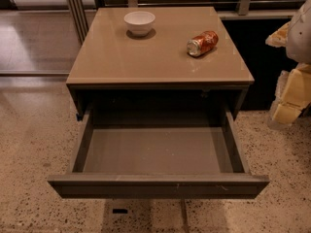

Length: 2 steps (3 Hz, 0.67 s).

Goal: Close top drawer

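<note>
Gaping top drawer (158, 184): drawn well out past the front edge of the table (146, 62), its shallow grey inside bare. The flat front has no handle, so closing it likely means a push on that face.
Bowl (139, 22): white and upright near the back edge, left of centre, out of the drawer's travel.
Can (202, 42): orange, lying on its side toward the back right corner; a hard shove might roll it.
Claw (290, 101): pale, off the table's right edge, apart from the drawer and not yet at its front. Parted, fully open.
</note>
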Tool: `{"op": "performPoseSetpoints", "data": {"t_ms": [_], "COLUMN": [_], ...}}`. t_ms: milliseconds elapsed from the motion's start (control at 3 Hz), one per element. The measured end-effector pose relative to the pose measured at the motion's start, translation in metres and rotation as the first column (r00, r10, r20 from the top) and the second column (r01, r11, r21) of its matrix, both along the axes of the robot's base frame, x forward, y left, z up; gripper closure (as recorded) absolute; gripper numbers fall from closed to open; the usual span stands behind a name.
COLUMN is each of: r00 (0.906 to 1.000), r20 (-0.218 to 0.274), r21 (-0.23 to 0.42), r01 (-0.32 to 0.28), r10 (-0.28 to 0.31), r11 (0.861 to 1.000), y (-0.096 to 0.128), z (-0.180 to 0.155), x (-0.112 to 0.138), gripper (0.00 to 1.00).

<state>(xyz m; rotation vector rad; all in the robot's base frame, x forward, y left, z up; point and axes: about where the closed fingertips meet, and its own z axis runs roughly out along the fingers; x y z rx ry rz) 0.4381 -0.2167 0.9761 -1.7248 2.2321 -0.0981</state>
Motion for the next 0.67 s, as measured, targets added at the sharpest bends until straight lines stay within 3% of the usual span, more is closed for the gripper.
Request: {"op": "performPoseSetpoints", "data": {"t_ms": [333,667], "r00": [1.0,0.9995], "r20": [0.0,0.031], "r21": [0.0,0.008], "r01": [0.0,-0.003], "r10": [0.0,0.003], "r11": [1.0,1.0], "y": [0.0,0.002], "z": [0.0,0.001], "x": [0.0,-0.0015], "gripper": [0.0,0.18]}}
